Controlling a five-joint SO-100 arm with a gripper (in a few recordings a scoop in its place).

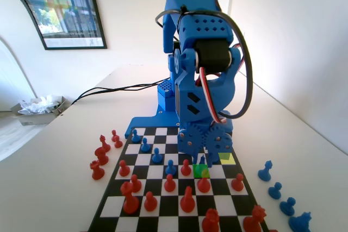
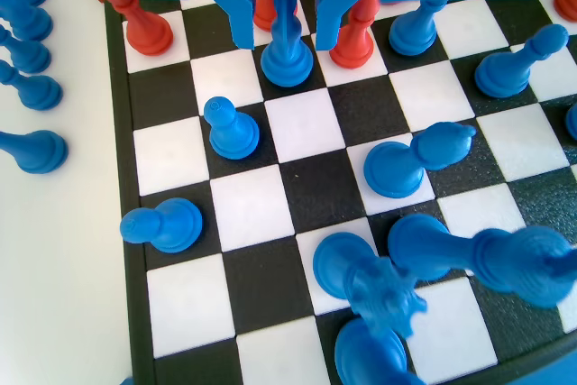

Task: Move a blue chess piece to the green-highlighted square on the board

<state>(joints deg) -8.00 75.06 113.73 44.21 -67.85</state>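
Observation:
A small blue pawn (image 1: 202, 162) stands upright on the green-highlighted square (image 1: 199, 173) of the board (image 1: 163, 205), right of centre in the fixed view. My gripper (image 1: 202, 157) hangs low over it. In the wrist view the two jaws come down on either side of the pawn (image 2: 287, 53), with a narrow gap showing on each side. The gripper (image 2: 283, 41) is closed around the pawn, and the pawn's base rests on the board.
A yellow square (image 1: 228, 159) lies just right of the green one. Red pawns (image 1: 187, 199) stand close in front, two of them (image 2: 352, 42) just past the jaws. Taller blue pieces (image 2: 410, 161) crowd the rows nearest my base. Captured blue pieces (image 1: 274, 189) and red ones (image 1: 100, 156) flank the board.

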